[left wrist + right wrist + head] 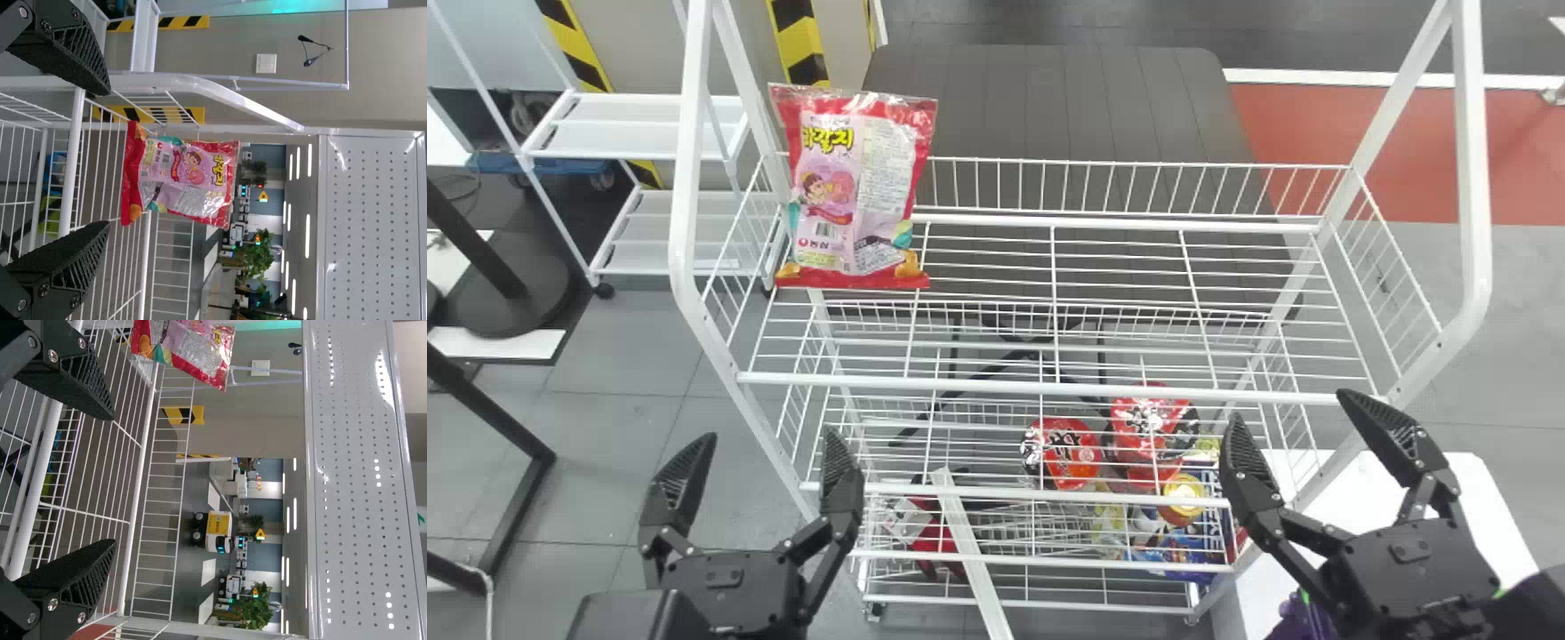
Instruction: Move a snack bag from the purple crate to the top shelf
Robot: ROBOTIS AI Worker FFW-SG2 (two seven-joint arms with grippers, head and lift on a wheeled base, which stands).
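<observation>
Right tool (pixel 1288 404) and left tool (pixel 770 434) hang near, fingers apart. One snack bag (pixel 852 191) stands far left on the top shelf (pixel 978 384). Any further pick from the purple crate (pixel 1296 622), near right, wants the right one drawn clear before dipping.

Before the right pincer (pixel 1294 409), free way goes above the front rail (pixel 996 387); before the left pincer (pixel 769 436), the snack bag (pixel 854 191) blocks.
</observation>
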